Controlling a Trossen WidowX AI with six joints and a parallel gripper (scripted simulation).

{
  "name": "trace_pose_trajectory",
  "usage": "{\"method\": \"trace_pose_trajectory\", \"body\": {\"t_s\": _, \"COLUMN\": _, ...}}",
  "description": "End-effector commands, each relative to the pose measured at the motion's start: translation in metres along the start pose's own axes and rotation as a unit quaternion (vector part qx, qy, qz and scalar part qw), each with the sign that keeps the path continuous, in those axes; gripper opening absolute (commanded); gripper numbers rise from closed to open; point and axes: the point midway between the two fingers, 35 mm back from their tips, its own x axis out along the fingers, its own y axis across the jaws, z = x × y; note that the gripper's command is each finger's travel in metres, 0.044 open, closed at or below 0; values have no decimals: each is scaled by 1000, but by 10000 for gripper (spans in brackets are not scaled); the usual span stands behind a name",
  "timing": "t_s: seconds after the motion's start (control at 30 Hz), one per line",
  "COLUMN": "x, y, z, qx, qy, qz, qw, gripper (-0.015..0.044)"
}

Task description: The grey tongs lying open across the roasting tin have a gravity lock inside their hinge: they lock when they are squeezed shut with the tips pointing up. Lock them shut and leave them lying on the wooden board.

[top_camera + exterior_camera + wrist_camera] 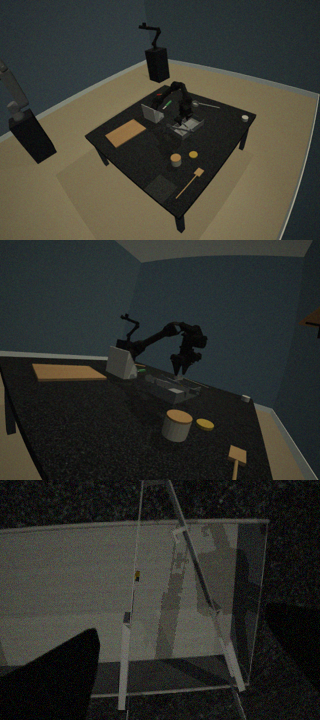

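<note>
The grey tongs (180, 128) (125, 660) lie open across the roasting tin (197, 127) (164, 394) (65, 580). In the wrist view their two arms meet at the top, past the tin's far rim, and spread toward the bottom, past its near rim. My gripper (184, 120) (179, 374) (183, 624) is open and empty, pointing down above the tin. In the wrist view both arms of the tongs show between the fingertips, the right arm nearer the middle. I cannot tell the exact height gap. The wooden board (125, 133) (67, 373) lies at the left with nothing on it.
A pale upright block (150, 114) (117, 362) stands between board and tin. A lidded jar (176, 161) (177, 430), a yellow disc (193, 154) (204, 424) and a wooden turner (198, 172) (237, 454) are in front. A green-handled knife (168, 103) and a long-handled ladle (195, 104) lie behind.
</note>
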Motion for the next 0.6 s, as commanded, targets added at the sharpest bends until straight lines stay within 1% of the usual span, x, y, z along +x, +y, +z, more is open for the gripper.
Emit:
{"method": "trace_pose_trajectory", "body": {"t_s": 0.0, "x": 0, "y": 1, "z": 1, "qx": -4, "qy": 1, "qz": 1, "qw": 1000, "gripper": 440}}
{"method": "trace_pose_trajectory", "body": {"t_s": 0.57, "x": 24, "y": 1, "z": 3, "qx": -4, "qy": 1, "qz": 1, "qw": 1000, "gripper": 440}}
